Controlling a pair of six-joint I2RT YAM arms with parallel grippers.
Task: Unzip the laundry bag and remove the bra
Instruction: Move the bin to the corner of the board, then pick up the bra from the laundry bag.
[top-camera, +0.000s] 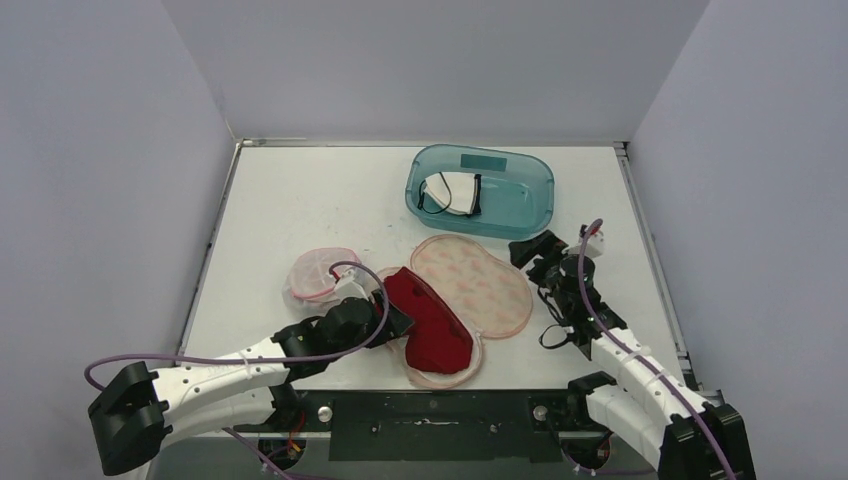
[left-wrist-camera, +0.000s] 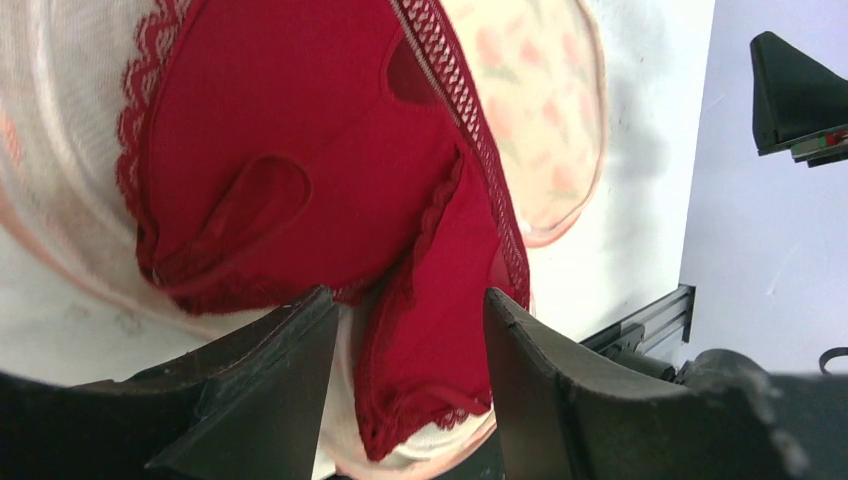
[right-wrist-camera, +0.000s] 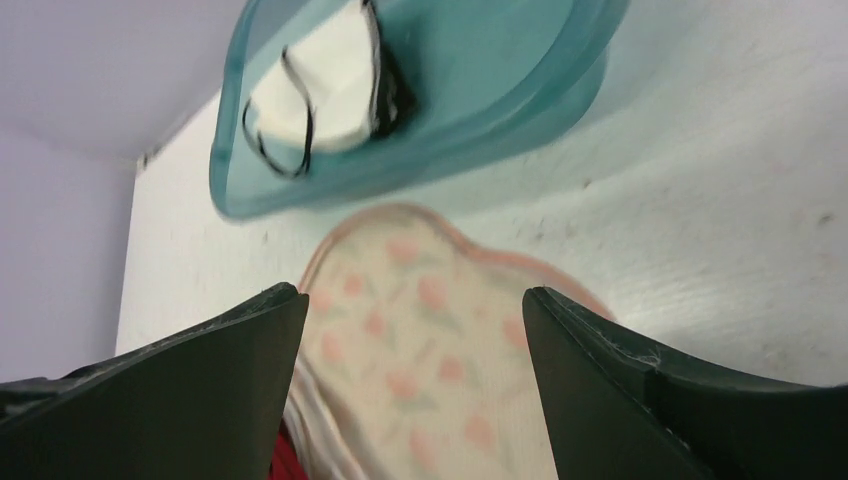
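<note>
The laundry bag (top-camera: 478, 285) lies unzipped and spread open at the table's front centre, its floral flap (right-wrist-camera: 420, 340) folded out to the right. The red lace bra (top-camera: 432, 322) rests in the bag's lower half (left-wrist-camera: 60, 200). My left gripper (top-camera: 398, 318) is at the bra's left edge. In the left wrist view it (left-wrist-camera: 408, 295) stands open, its jaws straddling a folded lace edge of the bra (left-wrist-camera: 280, 130). My right gripper (top-camera: 533, 252) hovers by the flap's right edge. The right wrist view shows it (right-wrist-camera: 412, 292) open and holding nothing.
A teal plastic tub (top-camera: 515, 205) at the back centre holds a white garment with black straps (top-camera: 450, 192). A small pink mesh bag (top-camera: 322, 273) lies left of the laundry bag. The table's metal front rail (left-wrist-camera: 640, 320) runs just in front of the bra.
</note>
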